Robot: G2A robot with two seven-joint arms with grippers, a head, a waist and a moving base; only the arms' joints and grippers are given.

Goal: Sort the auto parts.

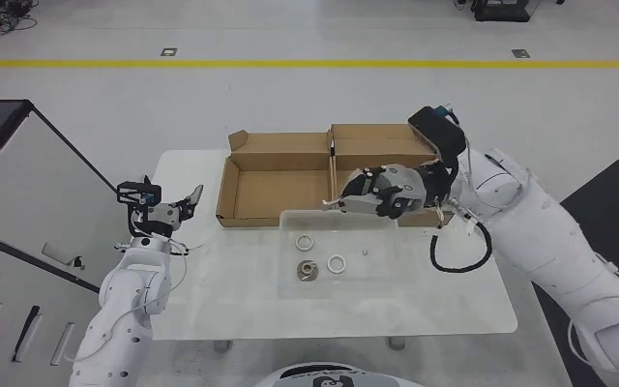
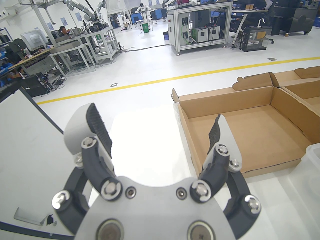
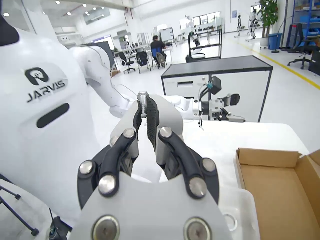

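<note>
1. Gripping a bolt [image 3: 143, 106] between closed jaws, the right gripper [image 3: 142, 112] is hovering over the near edge of the right cardboard box [image 1: 377, 145], just above the clear bin's [image 1: 406, 273] far rim.
2. The left gripper [image 2: 156, 118] is hanging with jaws spread wide near the table's [image 1: 242, 314] left edge, beside the left cardboard box [image 1: 276, 193].
3. Two rings [image 1: 304, 242] and a hub part [image 1: 307, 272] are lying in the bin.

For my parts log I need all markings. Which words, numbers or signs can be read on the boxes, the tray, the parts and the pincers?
No text can be read on any of these.
Both cardboard boxes: plain, no print.
The clear tray, its two rings and round metal part: no marking visible.
The bolt in the right pincer: too small to tell.
The left pincer: no marking.
</note>
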